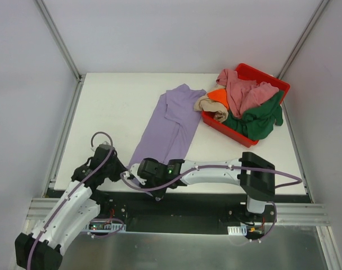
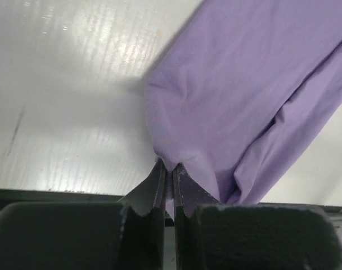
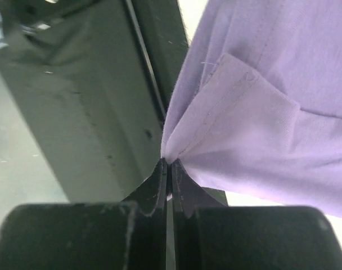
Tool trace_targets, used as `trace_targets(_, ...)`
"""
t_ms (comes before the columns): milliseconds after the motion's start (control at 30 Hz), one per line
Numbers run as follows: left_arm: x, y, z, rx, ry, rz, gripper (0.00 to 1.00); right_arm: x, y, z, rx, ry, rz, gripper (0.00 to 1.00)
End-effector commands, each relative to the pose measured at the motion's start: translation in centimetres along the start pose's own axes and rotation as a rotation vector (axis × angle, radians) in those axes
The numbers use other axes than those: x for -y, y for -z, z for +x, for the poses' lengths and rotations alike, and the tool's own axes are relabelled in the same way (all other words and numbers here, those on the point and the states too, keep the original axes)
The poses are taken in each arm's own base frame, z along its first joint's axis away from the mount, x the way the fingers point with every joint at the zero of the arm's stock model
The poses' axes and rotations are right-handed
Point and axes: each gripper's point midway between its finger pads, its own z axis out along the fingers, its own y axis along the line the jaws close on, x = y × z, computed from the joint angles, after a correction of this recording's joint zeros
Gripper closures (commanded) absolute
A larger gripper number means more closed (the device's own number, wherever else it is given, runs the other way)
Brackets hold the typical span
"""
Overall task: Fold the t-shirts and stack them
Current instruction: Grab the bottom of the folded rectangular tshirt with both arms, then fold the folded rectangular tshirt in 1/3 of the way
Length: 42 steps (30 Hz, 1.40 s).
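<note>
The lavender purple t-shirt (image 1: 172,121) lies stretched lengthwise on the white table, folded narrow. Its near hem is at the table's front edge. My left gripper (image 1: 124,173) is shut on the hem's left corner; the left wrist view shows cloth (image 2: 244,95) pinched at the gripper's tips (image 2: 170,169). My right gripper (image 1: 138,170) is shut on the hem right beside it, with a stitched corner (image 3: 250,112) pinched at the gripper's tips (image 3: 169,163). The dusty pink (image 1: 244,93), dark green (image 1: 260,121), orange (image 1: 219,95) and beige (image 1: 207,105) shirts lie crumpled in the bin.
The red plastic bin (image 1: 233,132) stands at the table's back right, with shirts spilling over its rim. The table (image 1: 115,107) is bordered by metal rails left and right. A dark frame bar (image 3: 81,112) runs along the front edge under the right gripper.
</note>
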Motion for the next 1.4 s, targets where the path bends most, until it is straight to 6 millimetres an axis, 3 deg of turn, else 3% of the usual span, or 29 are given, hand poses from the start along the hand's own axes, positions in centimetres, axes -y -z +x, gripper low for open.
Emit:
trace_targets(0,-0.3,3.1,-2.7,0.159,0.051,-0.036,1.0,-4.4,3.8,-3.8,0.123,-0.003,-0.215,1.0)
trace_targets(167,-1.2,6.3,-4.7,0.302,0.128,-0.064,1.0,-6.3,4.5,-5.6,0.153,0.006,-0.32,1.0)
trace_targets(333,-0.7,8.2,-5.8,0.38,0.134,-0.015,1.0,-8.3,5.6,-7.4,0.176,0.04,-0.435,0.99)
trace_targets(500,-1.1,8.5,-6.7,0.422,0.144,-0.057,1.0,-7.6,6.1,-8.7,0.197,-0.011,-0.45,0.99)
trace_targets(633,-0.4,8.8,-7.5,0.422,0.155,-0.083,1.0,-4.8,6.0,-8.9,0.205,-0.088,-0.406,0.99)
trace_targets(733,1.4,8.4,-8.2,0.408,0.135,-0.056,1.0,-2.9,6.3,-8.7,0.213,-0.127,-0.377,1.0)
trace_targets(867,5.7,6.5,-8.5,0.334,0.084,0.069,1.0,-0.3,6.4,-8.0,0.216,-0.181,-0.32,1.0)
trace_targets(1100,9.6,4.6,-10.6,0.31,0.044,0.095,1.0,6.7,6.6,-5.7,0.19,-0.272,-0.128,0.99)
trace_targets(1367,12.5,0.9,-11.5,0.218,0.019,0.076,1.0,12.6,7.7,-4.4,0.195,-0.331,-0.007,0.99)
